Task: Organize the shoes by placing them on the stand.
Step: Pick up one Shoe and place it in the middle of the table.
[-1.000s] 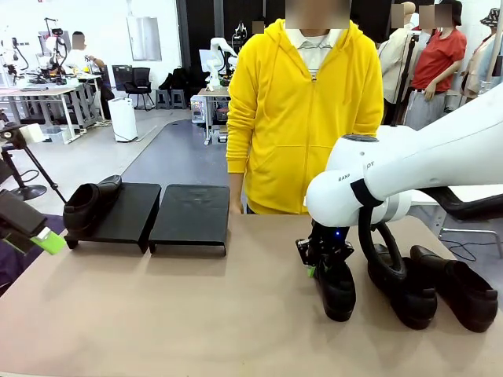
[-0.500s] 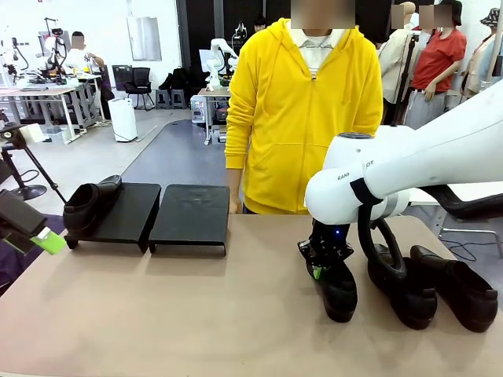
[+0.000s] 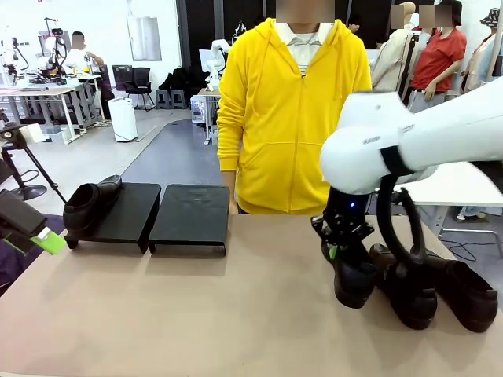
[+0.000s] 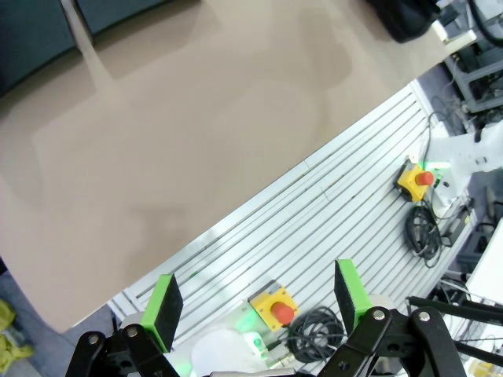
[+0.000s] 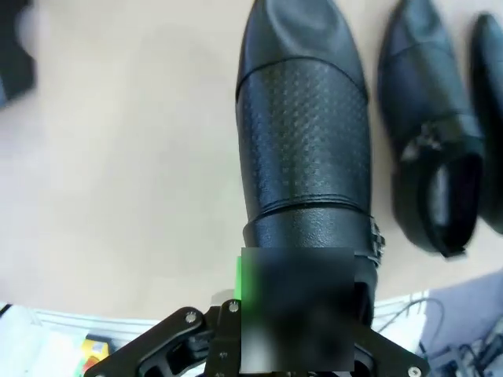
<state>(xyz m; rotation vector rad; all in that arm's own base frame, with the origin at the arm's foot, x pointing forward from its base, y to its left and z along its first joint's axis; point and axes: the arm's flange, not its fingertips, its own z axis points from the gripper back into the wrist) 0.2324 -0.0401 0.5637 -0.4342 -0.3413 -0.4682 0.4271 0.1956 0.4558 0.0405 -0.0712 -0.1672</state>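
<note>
The right pincer (image 3: 342, 250) is closed narrow on the heel end of one shoe (image 3: 355, 281), at the right part of the bench (image 3: 196, 314). I cannot tell if the sole touches the bench or hangs just above it. This shoe has its long axis from far to near, with the toe toward the far edge; in the right wrist view the toe points straight away from the pincer. Two other shoes (image 3: 410, 292) wait just to its right, side by side and lying about the same way. The stand (image 3: 191, 212) is well apart to the left and a little farther back, to the left of the person (image 3: 291, 118) in the yellow hoodie. Its left tray (image 3: 130, 212) carries a fourth shoe (image 3: 85, 208) on the left half, and the right tray is bare. So the coming move is, I think, a carry to the left across the middle of the bench, and the bare right tray is the nearest free place. The shoe's axis seems to agree already with the slope of the tray, so little turning should be needed. The left pincer (image 4: 257, 302) is wide open and holds nothing, near the left edge of the bench. It is nearer to the stand, but the shoe is with the right arm.
</note>
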